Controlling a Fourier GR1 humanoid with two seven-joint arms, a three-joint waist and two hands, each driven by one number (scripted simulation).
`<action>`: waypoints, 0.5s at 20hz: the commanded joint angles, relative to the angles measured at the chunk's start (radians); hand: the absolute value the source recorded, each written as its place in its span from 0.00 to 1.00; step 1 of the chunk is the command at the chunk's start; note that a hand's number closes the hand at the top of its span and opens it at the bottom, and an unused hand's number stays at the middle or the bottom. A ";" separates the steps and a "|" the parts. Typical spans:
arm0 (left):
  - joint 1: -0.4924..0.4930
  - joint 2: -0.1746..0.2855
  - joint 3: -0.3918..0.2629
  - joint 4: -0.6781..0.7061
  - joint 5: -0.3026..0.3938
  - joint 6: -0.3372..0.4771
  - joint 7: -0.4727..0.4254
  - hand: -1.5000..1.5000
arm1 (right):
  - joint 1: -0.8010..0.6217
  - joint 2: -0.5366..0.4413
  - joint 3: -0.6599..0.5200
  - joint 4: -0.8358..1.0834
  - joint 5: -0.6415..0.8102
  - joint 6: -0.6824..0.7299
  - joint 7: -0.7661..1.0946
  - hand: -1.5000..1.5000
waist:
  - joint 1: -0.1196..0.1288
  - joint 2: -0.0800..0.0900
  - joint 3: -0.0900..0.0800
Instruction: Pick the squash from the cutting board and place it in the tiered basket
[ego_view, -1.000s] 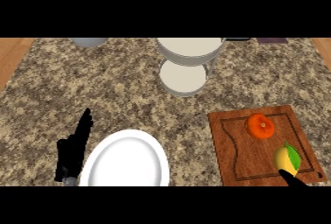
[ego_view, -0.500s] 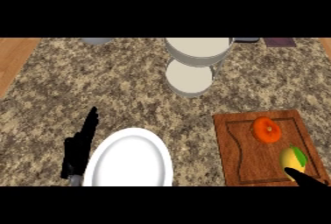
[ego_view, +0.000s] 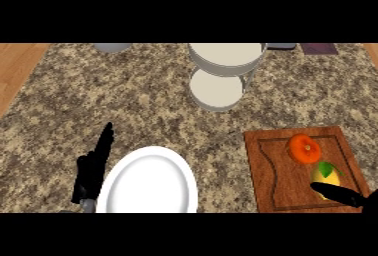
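Fingers (ego_view: 330, 190) of the right hand (ego_view: 350, 197) are stretched out straight and hold nothing; the tip is at the near edge of the yellow squash (ego_view: 327, 174), I think to come round it; the squash lies on the one cutting board (ego_view: 275, 170) beside one orange fruit (ego_view: 303, 148); the left hand (ego_view: 90, 170) rests open by one white plate (ego_view: 148, 185); one tiered basket (ego_view: 221, 67), with two tiers, waits further back on the worktop (ego_view: 111, 100).

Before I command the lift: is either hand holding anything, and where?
Nothing is held. The right hand, fingers straight, is at the yellow squash on the brown wooden cutting board; the left hand rests open.
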 joint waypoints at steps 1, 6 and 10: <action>0.022 0.000 0.005 0.018 0.006 -0.003 -0.004 0.50 | -0.111 0.059 -0.013 0.045 0.064 0.211 0.221 0.00 | -0.002 0.000 0.002; 0.018 0.012 0.034 0.031 0.018 -0.011 -0.020 0.50 | -0.251 0.193 -0.047 0.101 0.168 0.298 0.222 0.00 | -0.032 -0.008 0.005; 0.013 0.010 0.034 0.038 0.016 -0.013 -0.010 0.50 | -0.375 0.279 -0.104 0.191 0.233 0.376 0.222 0.00 | -0.038 -0.009 0.006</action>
